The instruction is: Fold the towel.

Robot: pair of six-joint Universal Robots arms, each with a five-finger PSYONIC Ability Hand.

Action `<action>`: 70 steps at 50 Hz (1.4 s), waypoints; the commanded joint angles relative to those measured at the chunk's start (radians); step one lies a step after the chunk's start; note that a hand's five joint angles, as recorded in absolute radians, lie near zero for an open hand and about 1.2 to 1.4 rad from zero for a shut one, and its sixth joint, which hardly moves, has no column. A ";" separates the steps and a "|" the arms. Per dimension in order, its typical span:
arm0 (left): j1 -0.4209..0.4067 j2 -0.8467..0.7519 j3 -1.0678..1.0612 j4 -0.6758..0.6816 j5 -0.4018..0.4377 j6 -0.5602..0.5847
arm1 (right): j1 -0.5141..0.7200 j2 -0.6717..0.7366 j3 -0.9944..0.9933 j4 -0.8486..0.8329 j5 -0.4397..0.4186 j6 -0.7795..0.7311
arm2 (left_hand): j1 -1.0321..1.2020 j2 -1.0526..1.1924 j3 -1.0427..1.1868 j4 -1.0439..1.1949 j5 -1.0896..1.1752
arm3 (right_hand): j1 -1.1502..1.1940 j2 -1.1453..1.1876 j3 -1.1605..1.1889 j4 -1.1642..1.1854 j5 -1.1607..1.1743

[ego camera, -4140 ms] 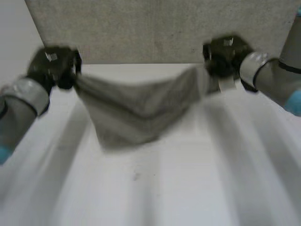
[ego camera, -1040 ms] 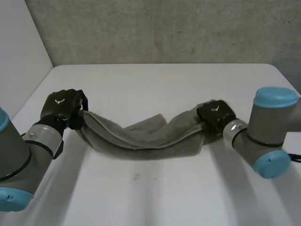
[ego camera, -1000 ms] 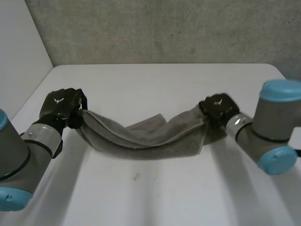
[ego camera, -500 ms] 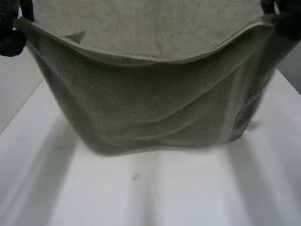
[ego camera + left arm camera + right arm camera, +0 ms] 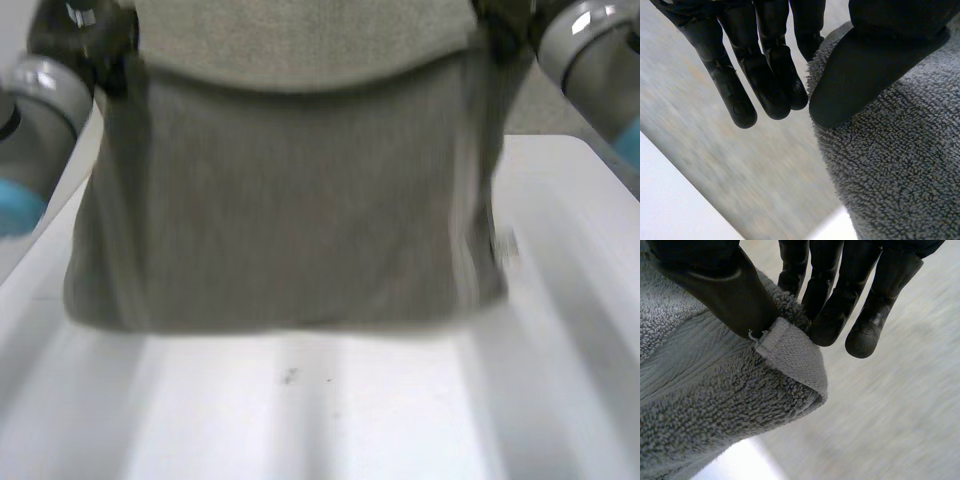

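Two top corners of the hanging towel (image 5: 290, 200) are pinched between thumb and fingers (image 5: 830, 305): left hand (image 5: 875, 65), right hand (image 5: 725, 290).

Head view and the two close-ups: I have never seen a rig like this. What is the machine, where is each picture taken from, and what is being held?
This is a robot with two arms, each ending in a black hand. The head view looks down from between the arms at a white table. There the left hand and the right hand hold a grey towel up by its top corners, so it hangs like a sheet. The close-ups come from a camera on each wrist, looking along that hand. In each, the thumb and fingers pinch a corner of the towel.
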 commanded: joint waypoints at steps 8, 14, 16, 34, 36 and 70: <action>-0.003 0.026 0.115 0.187 -0.195 -0.301 | 0.005 -0.052 0.025 -0.260 0.013 0.186 | 0.211 0.178 0.179 0.177 0.194 | 0.079 0.097 0.070 0.059 0.075; 0.006 0.061 -0.204 0.200 -0.141 -0.301 | -0.003 -0.061 0.203 -0.087 -0.075 0.145 | 0.211 0.178 0.179 0.177 0.194 | 0.079 0.097 0.070 0.059 0.075; 0.007 0.059 -0.278 0.209 -0.126 -0.301 | -0.009 -0.061 0.267 -0.061 -0.093 0.127 | 0.211 0.178 0.179 0.177 0.194 | 0.079 0.097 0.070 0.059 0.075; 0.000 -0.138 -0.739 0.447 -0.093 -0.140 | -0.018 -0.008 0.890 -0.205 -0.085 -0.070 | 0.211 0.178 0.179 0.177 0.194 | 0.079 0.097 0.070 0.059 0.075; -0.002 -0.122 -0.760 0.437 -0.095 -0.123 | -0.027 -0.027 0.916 -0.207 -0.081 -0.067 | 0.211 0.178 0.179 0.177 0.194 | 0.079 0.097 0.070 0.059 0.075; 0.041 0.216 -0.932 0.372 0.185 0.007 | -0.136 -0.302 1.413 -0.440 -0.121 -0.079 | -0.784 -0.817 -0.816 -0.818 -0.801 | 0.079 0.097 0.070 0.059 0.075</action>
